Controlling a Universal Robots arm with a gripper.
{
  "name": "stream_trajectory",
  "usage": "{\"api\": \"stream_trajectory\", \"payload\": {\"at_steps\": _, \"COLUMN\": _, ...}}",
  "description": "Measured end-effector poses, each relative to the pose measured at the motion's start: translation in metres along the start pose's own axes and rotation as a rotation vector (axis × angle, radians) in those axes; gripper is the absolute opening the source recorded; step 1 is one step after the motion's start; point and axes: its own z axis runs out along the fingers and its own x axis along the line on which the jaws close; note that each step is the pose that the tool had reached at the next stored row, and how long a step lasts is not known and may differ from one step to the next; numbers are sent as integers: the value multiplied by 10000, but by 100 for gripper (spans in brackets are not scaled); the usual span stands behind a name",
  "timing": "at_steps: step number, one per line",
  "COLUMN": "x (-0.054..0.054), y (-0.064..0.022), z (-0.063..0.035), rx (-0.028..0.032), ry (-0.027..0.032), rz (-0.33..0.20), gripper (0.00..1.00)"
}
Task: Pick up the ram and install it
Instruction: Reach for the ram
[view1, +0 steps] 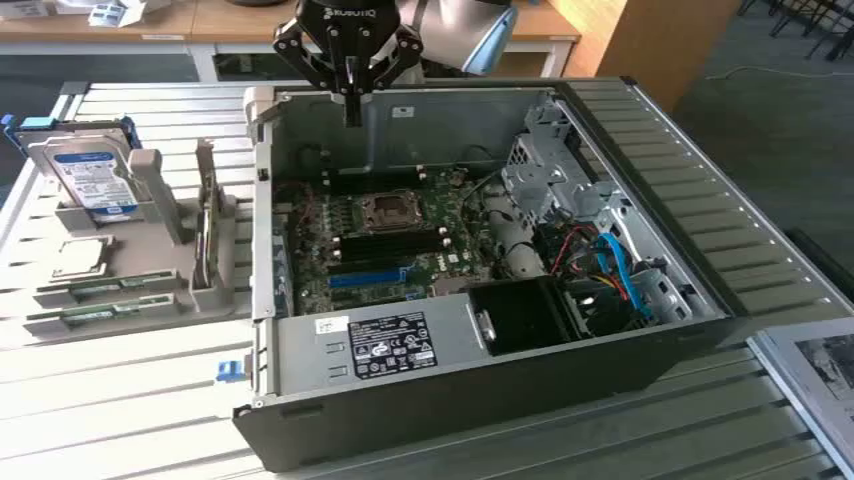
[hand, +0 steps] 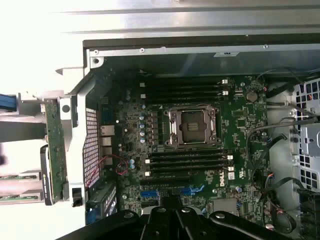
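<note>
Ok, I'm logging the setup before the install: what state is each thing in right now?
Black robot gripper: shut, nothing seen in it, over the case's far end.
Dark grey computer case: lying on its side, open.
Square metal processor socket: empty.
Black memory slots: empty.
Green ram sticks: lying in the grey holder.
Silver hard drive: standing upright.
Square silver processor chip: lying flat.
</note>
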Motion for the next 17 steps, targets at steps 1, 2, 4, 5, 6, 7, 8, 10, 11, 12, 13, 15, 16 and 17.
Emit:
{"api": "stream_trajectory", "payload": {"at_steps": 1, "x": 0, "y": 0, "z": 0, "rx": 1, "ry": 0, "rz": 0, "gripper": 10}}
{"api": "stream_trajectory", "payload": {"at_steps": 2, "x": 0, "y": 0, "z": 0, "rx": 1, "ry": 0, "rz": 1, "gripper": 10}}
{"api": "stream_trajectory", "payload": {"at_steps": 4, "x": 0, "y": 0, "z": 0, "rx": 0, "ry": 0, "rz": 0, "gripper": 10}}
{"api": "stream_trajectory", "payload": {"at_steps": 5, "x": 0, "y": 0, "z": 0, "rx": 0, "ry": 0, "rz": 0, "gripper": 10}}
{"api": "stream_trajectory", "payload": {"at_steps": 6, "x": 0, "y": 0, "z": 0, "rx": 1, "ry": 0, "rz": 0, "gripper": 10}}
{"api": "stream_trajectory", "payload": {"at_steps": 7, "x": 0, "y": 0, "z": 0, "rx": 0, "ry": 0, "rz": 1, "gripper": 10}}
{"api": "stream_trajectory", "payload": {"at_steps": 8, "x": 0, "y": 0, "z": 0, "rx": 0, "ry": 0, "rz": 1, "gripper": 10}}
{"api": "stream_trajectory", "payload": {"at_steps": 10, "x": 0, "y": 0, "z": 0, "rx": 1, "ry": 0, "rz": 0, "gripper": 10}}
{"api": "stream_trajectory", "payload": {"at_steps": 11, "x": 0, "y": 0, "z": 0, "rx": 0, "ry": 0, "rz": 0, "gripper": 10}}
{"api": "stream_trajectory", "payload": {"at_steps": 12, "x": 0, "y": 0, "z": 0, "rx": 1, "ry": 0, "rz": 1, "gripper": 10}}
{"api": "stream_trajectory", "payload": {"at_steps": 13, "x": 5, "y": 0, "z": 1, "rx": -1, "ry": -1, "rz": 2, "gripper": 10}}
{"api": "stream_trajectory", "payload": {"at_steps": 15, "x": 29, "y": -2, "z": 0, "rx": 0, "ry": -1, "rz": 0, "gripper": 10}}
{"api": "stream_trajectory", "payload": {"at_steps": 16, "x": 49, "y": -4, "z": -1, "rx": 1, "ry": 0, "rz": 0, "gripper": 10}}
{"api": "stream_trajectory", "payload": {"at_steps": 17, "x": 71, "y": -5, "z": -1, "rx": 0, "ry": 0, "rz": 1, "gripper": 10}}
